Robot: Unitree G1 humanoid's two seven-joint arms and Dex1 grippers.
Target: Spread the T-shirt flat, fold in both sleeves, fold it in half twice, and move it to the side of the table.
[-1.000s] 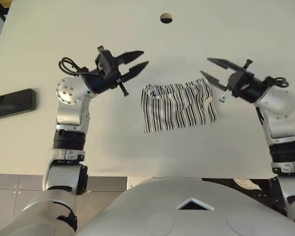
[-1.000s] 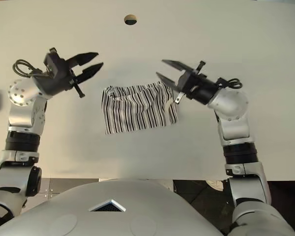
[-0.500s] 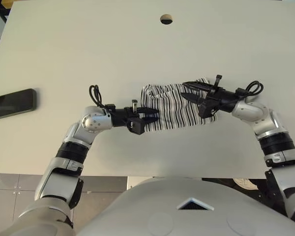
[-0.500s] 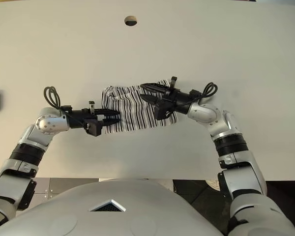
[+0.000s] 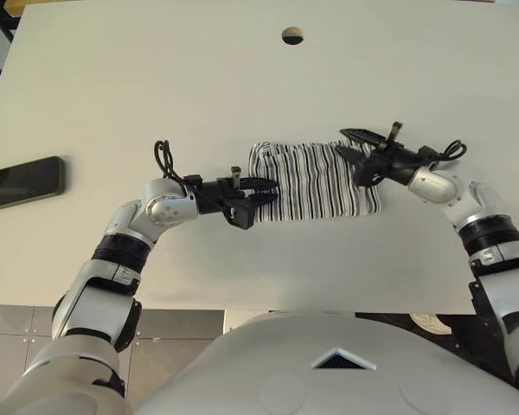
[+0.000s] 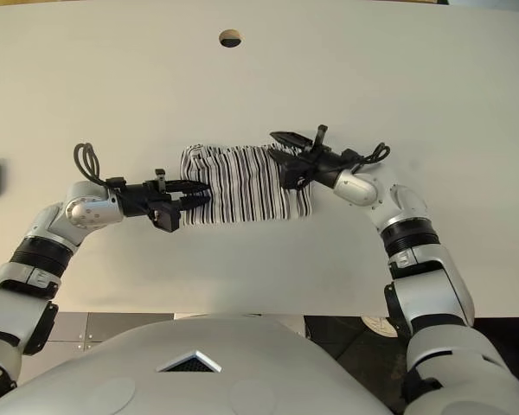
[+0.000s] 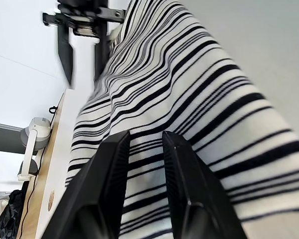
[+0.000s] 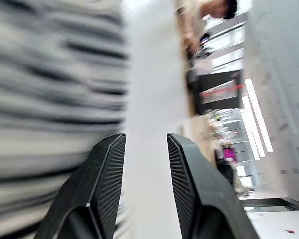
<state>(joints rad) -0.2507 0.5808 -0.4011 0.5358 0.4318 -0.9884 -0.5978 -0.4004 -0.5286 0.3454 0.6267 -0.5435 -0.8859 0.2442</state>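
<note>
**Work item.** The T-shirt [image 5: 311, 183], striped black and white, lies on the table [image 5: 156, 78] as a folded, roughly rectangular packet. It sits near the middle of the table, slightly to the right. Its stripes run from the near edge to the far edge. The cloth is bunched at the far left corner.

**Left gripper.** The left gripper [image 5: 268, 190] is at the left edge of the packet, toward its near corner, and points right. Its fingers [image 7: 109, 184] are narrowly apart, and in the left wrist view striped cloth shows through the gap between them. Whether the tips touch the cloth cannot be told.

**Right gripper.** The right gripper [image 5: 341, 140] is at the far right corner of the packet and points left. Its fingers [image 8: 107, 189] are apart. One finger lies over the striped cloth; the other lies over the bare table just beyond the far edge of the packet. Nothing is clamped between them. The left wrist view shows this gripper farther off, past the far end of the cloth.

**Other items.** A dark phone [image 5: 22, 181] lies flat near the left edge of the table, well apart from the T-shirt. A round hole [image 5: 291, 35] is set in the table surface at the far side, near the centre.
</note>
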